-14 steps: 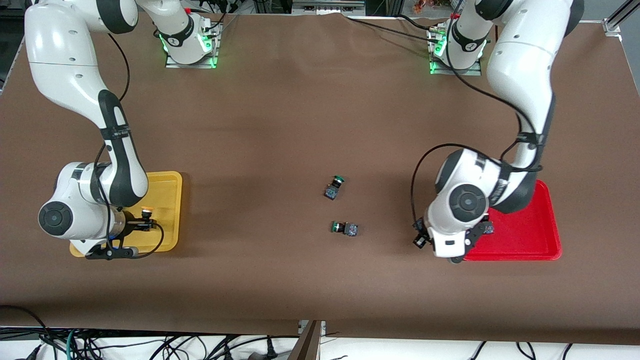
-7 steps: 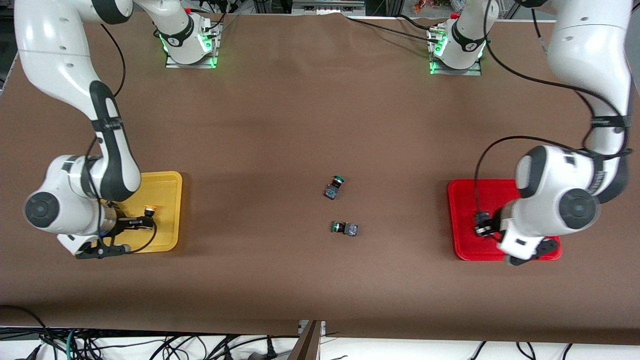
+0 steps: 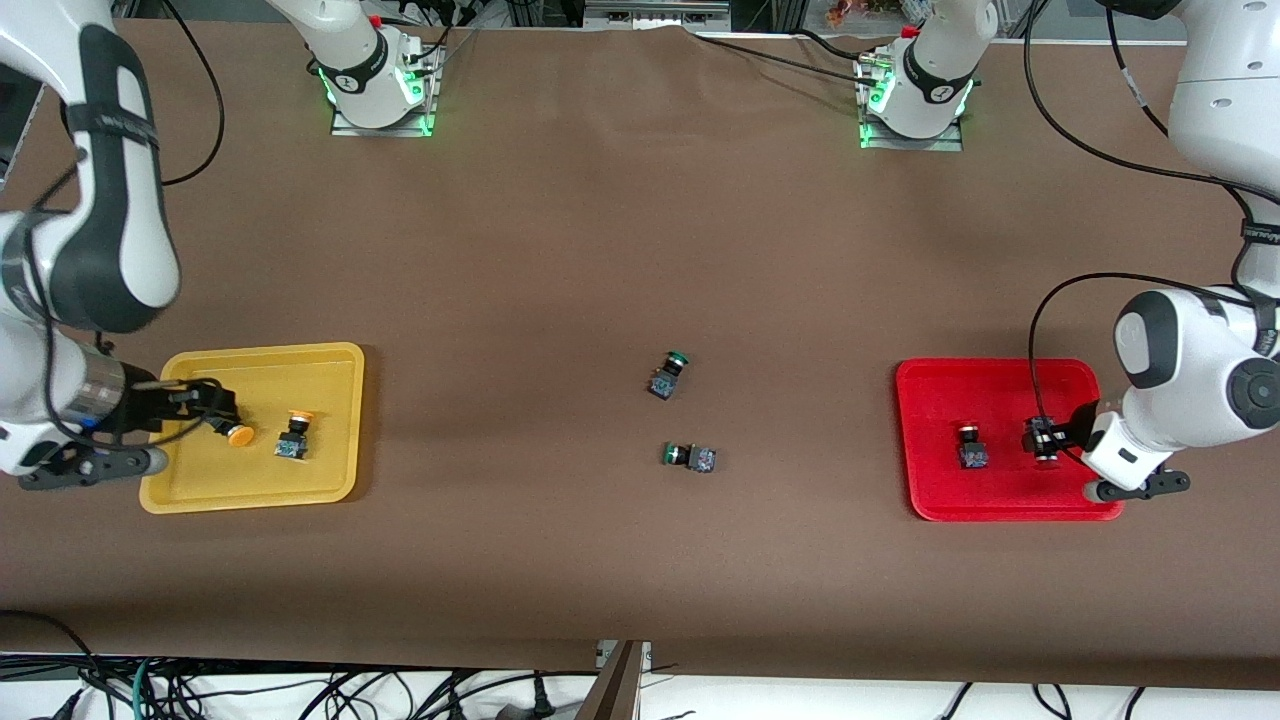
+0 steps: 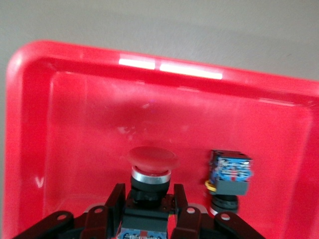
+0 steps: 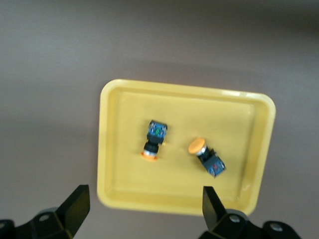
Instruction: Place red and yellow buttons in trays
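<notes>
The red tray lies at the left arm's end of the table. One red button lies in it. My left gripper is low inside the tray, shut on the dark body of the other red button, with the first button beside it. The yellow tray lies at the right arm's end and holds both yellow buttons. My right gripper is open and empty above that tray. Its wrist view shows the tray and both buttons below the gripper.
Two green-capped switches lie on the brown table mid-way between the trays, one farther from the front camera than the other. Both arm bases stand at the table's back edge.
My left gripper carried its red button from the tray's edge across into the red tray. My right gripper let go of a yellow button in the yellow tray, opened and rose.
</notes>
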